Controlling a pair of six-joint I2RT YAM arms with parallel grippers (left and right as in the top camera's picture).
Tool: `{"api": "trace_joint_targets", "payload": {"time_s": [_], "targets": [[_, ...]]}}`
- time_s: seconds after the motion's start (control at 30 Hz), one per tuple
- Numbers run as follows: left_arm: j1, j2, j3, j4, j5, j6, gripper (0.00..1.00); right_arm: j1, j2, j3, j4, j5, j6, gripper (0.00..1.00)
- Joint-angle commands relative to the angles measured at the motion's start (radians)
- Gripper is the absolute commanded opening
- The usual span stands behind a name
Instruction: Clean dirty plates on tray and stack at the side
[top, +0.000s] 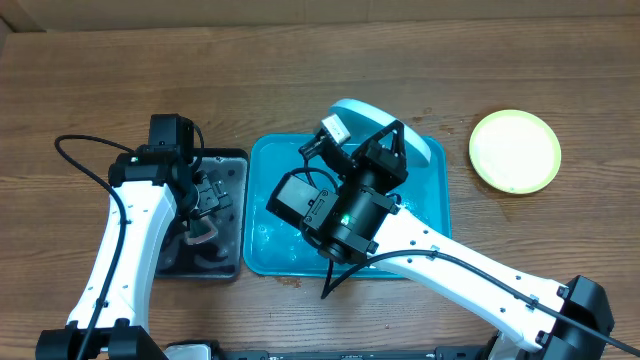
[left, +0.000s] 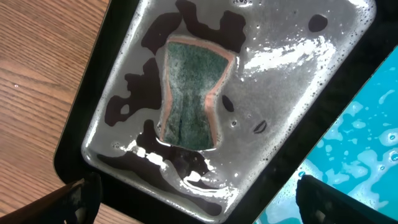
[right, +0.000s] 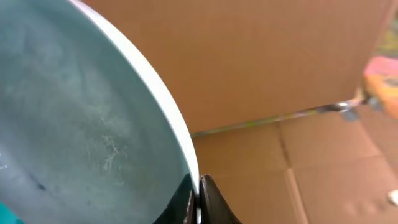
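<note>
My right gripper (right: 198, 186) is shut on the rim of the light blue plate (right: 74, 124) and holds it tilted above the far part of the turquoise tray (top: 275, 240); in the overhead view the plate (top: 425, 148) sticks out past the gripper (top: 385, 140). One yellow-green plate (top: 515, 150) lies flat on the table to the right of the tray, its centre whitish. No other plate shows. My left gripper (left: 193, 199) is wide open and empty above the black tray (left: 112, 81). The turquoise tray's wet surface also shows in the left wrist view (left: 367, 143).
The black tray (top: 232, 165) stands left of the turquoise tray and holds soapy water and a green sponge (left: 189, 93) with pink edges. Brown cardboard walls stand behind the table (top: 100, 90). Arm cables hang at left and front.
</note>
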Motion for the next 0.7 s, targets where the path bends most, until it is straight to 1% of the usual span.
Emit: {"api": "trace_joint_targets", "payload": {"time_s": [0.0, 0.03, 0.07, 0.13, 0.17, 0.2, 0.3, 0.33, 0.4, 0.43, 0.53, 0.57, 0.6, 0.67], "targets": [[0.002, -0.011, -0.001, 0.007, 0.008, -0.014, 1.00, 0.006, -0.029, 0.034, 0.079, 0.074, -0.156, 0.04], [0.002, -0.011, -0.001, 0.008, 0.008, -0.014, 1.00, 0.006, -0.029, 0.034, 0.124, 0.056, -0.146, 0.04], [0.002, -0.011, -0.001, 0.008, 0.009, -0.014, 1.00, 0.005, -0.029, 0.034, 0.156, -0.008, -0.131, 0.04], [0.002, -0.011, -0.001, 0.009, 0.008, -0.014, 1.00, -0.001, -0.029, 0.034, 0.160, -0.307, -0.116, 0.04], [0.002, -0.011, -0.001, 0.008, 0.008, -0.014, 1.00, -0.008, -0.027, 0.034, 0.160, -0.413, -0.115, 0.04], [0.002, -0.011, -0.001, 0.007, 0.009, -0.014, 1.00, -0.014, -0.024, 0.034, 0.156, -0.469, -0.113, 0.04], [0.002, -0.011, -0.001, 0.003, 0.008, -0.014, 0.99, -0.003, -0.031, 0.036, 0.154, -0.412, -0.044, 0.04], [0.002, -0.011, -0.001, 0.005, 0.008, -0.014, 1.00, 0.002, -0.037, 0.037, 0.161, -0.467, -0.019, 0.04], [0.004, -0.011, -0.001, 0.009, 0.008, -0.014, 1.00, -0.004, -0.038, 0.035, 0.156, -0.584, -0.031, 0.04], [0.004, -0.011, -0.001, 0.011, 0.008, -0.014, 1.00, -0.016, -0.031, 0.031, 0.148, -0.554, -0.034, 0.04], [0.003, -0.011, -0.001, 0.010, 0.009, -0.014, 1.00, -0.050, -0.015, 0.029, 0.058, -0.206, 0.032, 0.04], [0.003, -0.011, -0.001, 0.010, 0.009, -0.014, 1.00, -0.051, -0.016, 0.029, 0.037, -0.145, 0.048, 0.04], [0.003, -0.011, -0.001, 0.010, 0.009, -0.014, 1.00, -0.051, -0.022, 0.029, 0.038, -0.150, 0.049, 0.04], [0.003, -0.011, -0.001, 0.012, 0.009, -0.014, 1.00, -0.046, -0.033, 0.029, 0.074, -0.317, 0.035, 0.04]]}}
